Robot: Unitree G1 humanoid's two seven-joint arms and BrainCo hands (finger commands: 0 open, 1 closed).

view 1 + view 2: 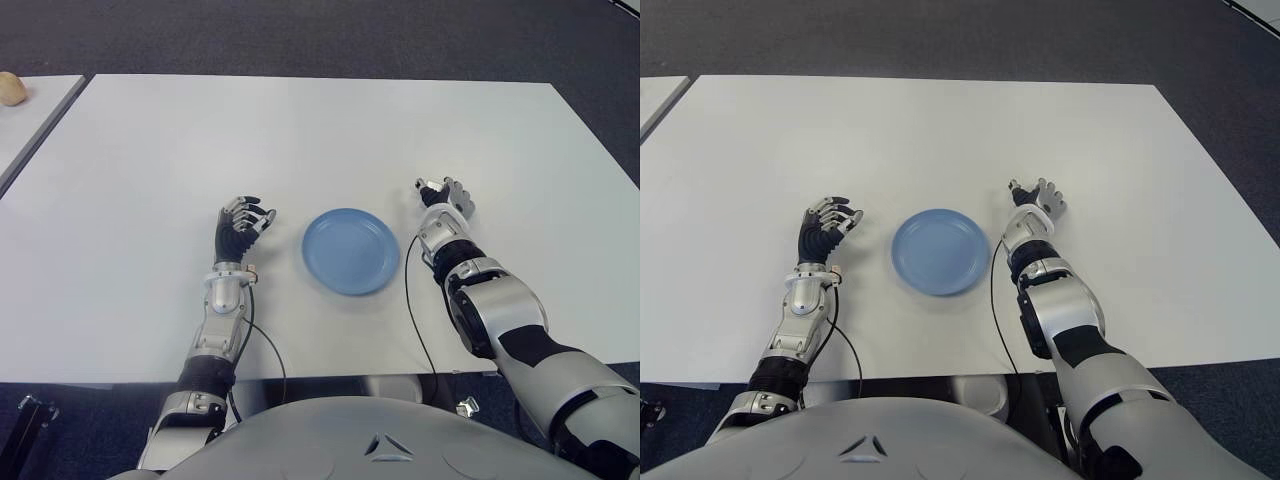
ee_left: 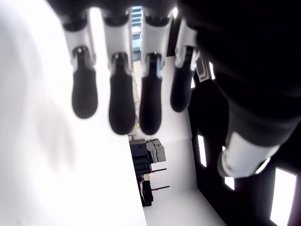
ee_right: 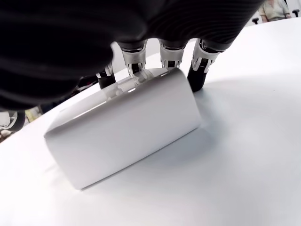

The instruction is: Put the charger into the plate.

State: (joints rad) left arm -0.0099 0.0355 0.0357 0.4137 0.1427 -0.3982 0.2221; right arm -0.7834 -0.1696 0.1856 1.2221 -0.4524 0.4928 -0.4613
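The charger (image 3: 127, 122) is a white rounded block lying on the white table (image 1: 300, 140). My right hand (image 1: 445, 197) is on it, a little to the right of the plate, with fingers (image 3: 203, 66) spread open at the block's far edge. In the eye views the hand hides most of the charger. The blue round plate (image 1: 350, 250) lies between my two hands with nothing in it. My left hand (image 1: 243, 222) shows just left of the plate, fingers relaxed and holding nothing.
A black cable (image 1: 412, 300) runs along my right forearm toward the table's front edge. A second table at the far left carries a small tan object (image 1: 10, 88). Dark carpet lies beyond the far edge.
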